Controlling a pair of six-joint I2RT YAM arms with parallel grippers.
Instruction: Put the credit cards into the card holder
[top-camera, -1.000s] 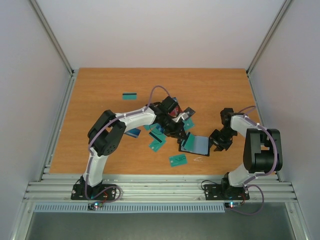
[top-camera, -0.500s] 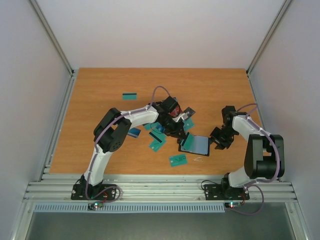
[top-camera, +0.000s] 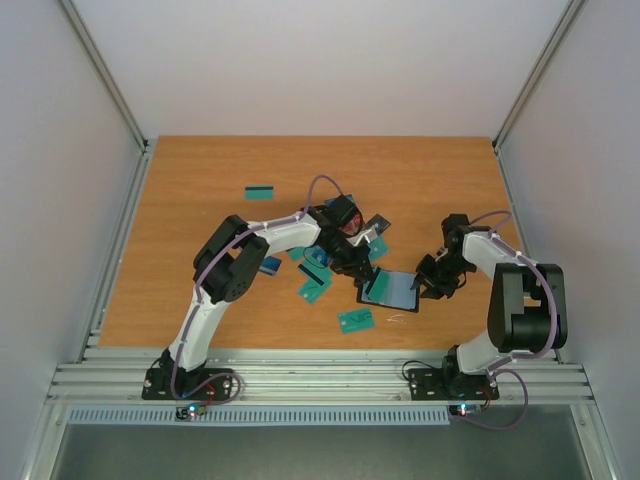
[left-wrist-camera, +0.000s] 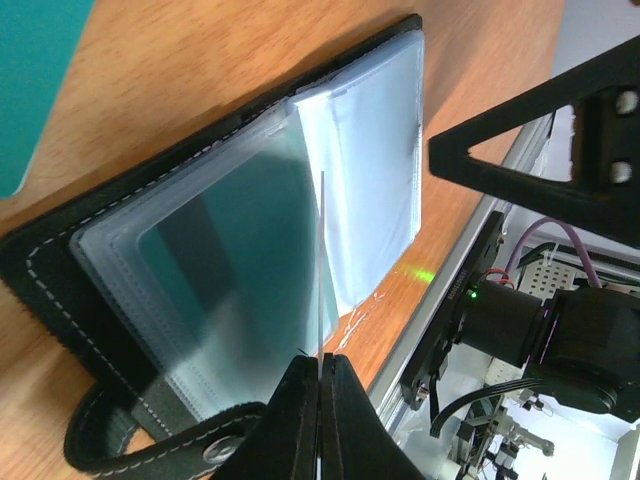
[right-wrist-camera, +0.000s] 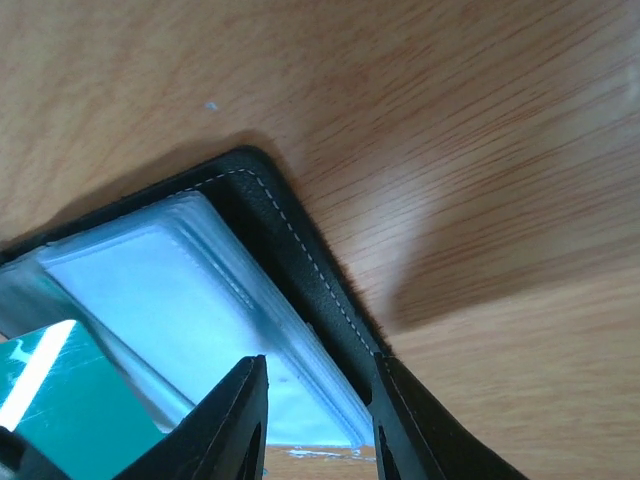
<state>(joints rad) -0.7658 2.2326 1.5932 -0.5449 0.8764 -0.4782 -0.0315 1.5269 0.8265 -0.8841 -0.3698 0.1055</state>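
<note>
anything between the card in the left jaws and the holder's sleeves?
Nothing visible. The left gripper holds a card edge-on directly over the open card holder and its clear sleeves. The right gripper, jaws apart, sits at the holder's right edge, beside the card's path. Can't tell if the card tip is in a pocket yet.

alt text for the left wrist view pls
The left end effector, shut on a thin credit card seen edge-on, aims it at the clear plastic sleeves of the open black card holder. The holder lies on the wooden table, with the right end effector near its far side.
</note>
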